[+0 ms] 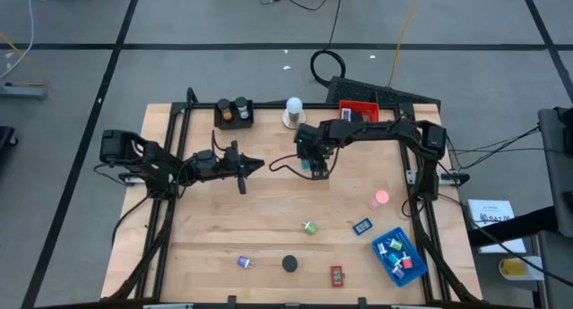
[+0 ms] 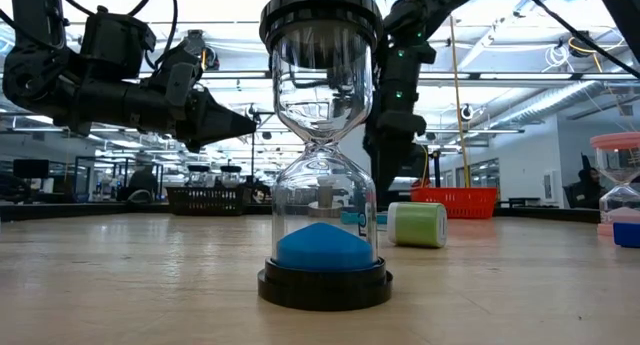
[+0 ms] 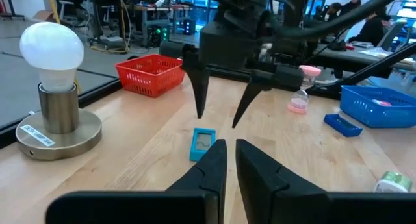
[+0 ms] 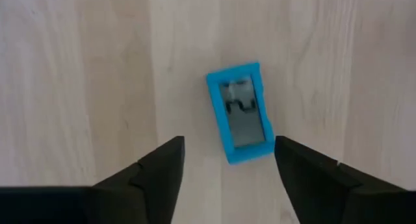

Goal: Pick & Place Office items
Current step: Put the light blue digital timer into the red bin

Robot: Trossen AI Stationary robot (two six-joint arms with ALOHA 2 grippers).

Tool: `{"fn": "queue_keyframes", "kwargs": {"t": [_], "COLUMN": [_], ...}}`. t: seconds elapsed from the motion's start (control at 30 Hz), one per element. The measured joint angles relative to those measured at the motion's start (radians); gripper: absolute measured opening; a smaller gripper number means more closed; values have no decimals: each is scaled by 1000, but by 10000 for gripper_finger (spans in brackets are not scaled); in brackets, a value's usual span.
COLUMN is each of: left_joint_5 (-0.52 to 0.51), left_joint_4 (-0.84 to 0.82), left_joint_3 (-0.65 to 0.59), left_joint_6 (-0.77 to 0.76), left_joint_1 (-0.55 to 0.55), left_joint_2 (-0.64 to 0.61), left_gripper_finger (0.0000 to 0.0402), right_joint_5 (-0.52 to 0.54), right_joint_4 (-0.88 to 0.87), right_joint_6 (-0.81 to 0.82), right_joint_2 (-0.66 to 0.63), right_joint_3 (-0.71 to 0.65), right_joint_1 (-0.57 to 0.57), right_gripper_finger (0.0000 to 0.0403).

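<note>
right gripper [image 4: 224, 160] hangs with its fingers spread wide above a small flat blue rectangle [image 4: 239, 112] lying loose on the table [image 4: 78, 74].
the left gripper [image 3: 229, 160] is nearly shut, holding nothing, and points at the same blue piece from the side. in the low view an hourglass with blue sand [image 2: 322, 145] hides most of that piece. a green roll [image 2: 417, 225] lies close behind.

The high view looks straight down on the whole table [image 1: 224, 210]. The low view sits at tabletop level, very near an hourglass [image 2: 325, 155]. The right wrist view faces down, close on a blue rectangle [image 4: 239, 112], which the left wrist view [image 3: 203, 144] shares.
</note>
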Motion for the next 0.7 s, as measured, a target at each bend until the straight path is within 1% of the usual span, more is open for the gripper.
{"fn": "queue_keyframes", "kwargs": {"t": [0.13,0.27,0.4,0.57,0.7], "left_joint_5": [0,0,0,1,1], "left_joint_4": [0,0,0,-1,-1], "left_joint_3": [0,0,0,0,0], "left_joint_6": [0,-1,-1,-1,0], "left_joint_1": [0,0,0,0,0], "left_joint_2": [0,0,0,0,0], "left_gripper_finger": [40,40,40,40,40], "right_joint_5": [-3,-5,-4,-6,-9], "right_joint_4": [56,102,148,162,153], "right_joint_6": [-28,-32,-39,-57,-50], "right_joint_2": [-2,-2,29,93,108], "right_joint_3": [-29,-43,-50,-51,-50], "right_joint_1": [-4,-8,-14,-26,-37], "right_gripper_finger": [251,255,246,235,221]}}
